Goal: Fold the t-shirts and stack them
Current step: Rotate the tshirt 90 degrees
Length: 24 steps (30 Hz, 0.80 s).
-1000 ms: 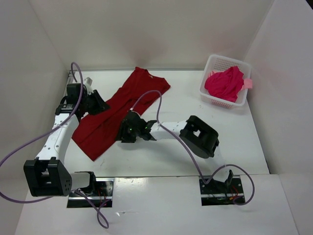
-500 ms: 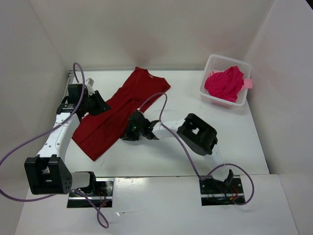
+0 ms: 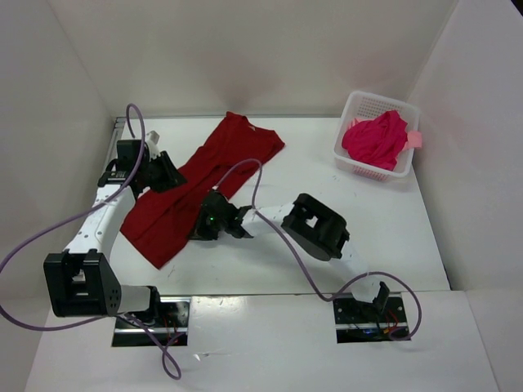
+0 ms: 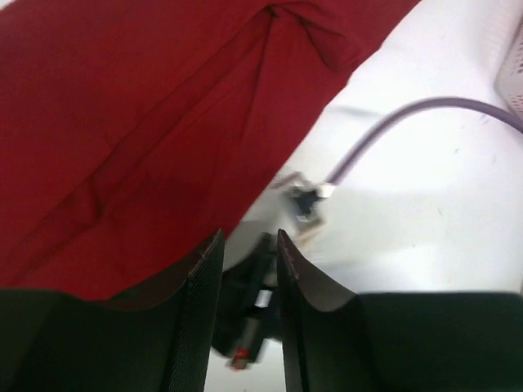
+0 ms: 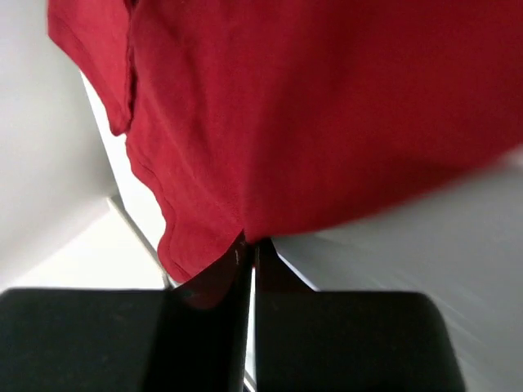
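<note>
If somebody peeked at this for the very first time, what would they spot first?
Probably the big dark red t-shirt, stretched slantwise across the left half of the white table, with the right gripper pinching its edge. Next comes the bright crimson-pink shirt, heaped in the white basket at the far right corner.

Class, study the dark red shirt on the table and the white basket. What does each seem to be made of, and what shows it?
The dark red shirt looks like soft matte cloth, perhaps cotton: it creases, folds and hangs limply. The basket looks like white moulded plastic with a smooth finish: stiff thin walls pierced with regular holes.
</note>
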Each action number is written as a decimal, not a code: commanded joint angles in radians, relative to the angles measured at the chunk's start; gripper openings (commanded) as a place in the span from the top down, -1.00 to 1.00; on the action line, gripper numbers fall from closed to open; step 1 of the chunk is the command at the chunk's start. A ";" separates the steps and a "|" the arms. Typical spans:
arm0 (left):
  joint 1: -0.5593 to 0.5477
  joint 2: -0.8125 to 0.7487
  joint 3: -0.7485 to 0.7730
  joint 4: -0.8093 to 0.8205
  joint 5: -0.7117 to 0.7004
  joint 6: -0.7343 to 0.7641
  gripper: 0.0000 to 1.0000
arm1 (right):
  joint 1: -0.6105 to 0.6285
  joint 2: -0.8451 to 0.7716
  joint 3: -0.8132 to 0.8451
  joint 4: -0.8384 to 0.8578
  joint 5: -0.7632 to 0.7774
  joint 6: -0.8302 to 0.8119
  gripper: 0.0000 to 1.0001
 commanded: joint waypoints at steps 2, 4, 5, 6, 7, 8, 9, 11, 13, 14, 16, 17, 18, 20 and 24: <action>-0.008 0.040 0.017 0.006 -0.003 0.051 0.14 | -0.106 -0.175 -0.256 -0.060 0.063 -0.068 0.99; -0.046 0.083 0.028 0.018 -0.012 0.051 0.05 | -0.161 -0.295 -0.379 -0.060 0.063 -0.123 0.99; -0.063 0.100 0.051 0.027 -0.012 0.051 0.03 | -0.190 -0.401 -0.489 -0.074 0.063 -0.152 0.99; -0.080 0.136 0.060 0.045 -0.012 0.041 0.00 | -0.254 -0.443 -0.531 -0.094 0.039 -0.217 0.99; -0.098 0.157 0.072 0.056 -0.026 0.031 -0.03 | -0.281 -0.481 -0.602 -0.152 0.022 -0.243 0.99; -0.132 0.178 0.086 0.067 -0.026 0.031 -0.05 | -0.301 -0.517 -0.635 -0.170 0.002 -0.268 0.95; -0.149 0.224 0.115 0.087 -0.046 0.031 -0.08 | -0.324 -0.579 -0.661 -0.189 0.002 -0.301 0.91; -0.170 0.276 0.152 0.107 -0.075 0.020 -0.13 | -0.324 -0.629 -0.710 -0.227 -0.009 -0.323 0.62; -0.171 0.360 0.218 0.140 -0.104 0.009 -0.26 | -0.324 -0.693 -0.730 -0.255 -0.009 -0.323 0.44; -0.171 0.394 0.249 0.141 -0.104 0.009 -0.26 | -0.324 -0.719 -0.747 -0.267 0.003 -0.323 0.39; -0.171 0.506 0.319 0.153 -0.127 0.009 -0.26 | -0.333 -0.799 -0.776 -0.267 0.004 -0.312 0.20; -0.171 0.546 0.401 0.153 -0.149 0.009 -0.26 | -0.333 -0.823 -0.777 -0.288 0.004 -0.312 0.12; -0.171 0.621 0.443 0.162 -0.159 -0.002 -0.26 | -0.333 -0.866 -0.786 -0.298 0.004 -0.312 0.04; -0.171 0.702 0.531 0.177 -0.175 -0.031 -0.29 | -0.342 -0.899 -0.786 -0.319 0.004 -0.312 0.03; -0.141 0.914 0.744 0.151 -0.166 -0.065 -0.29 | -0.343 -0.920 -0.795 -0.330 -0.093 -0.338 0.32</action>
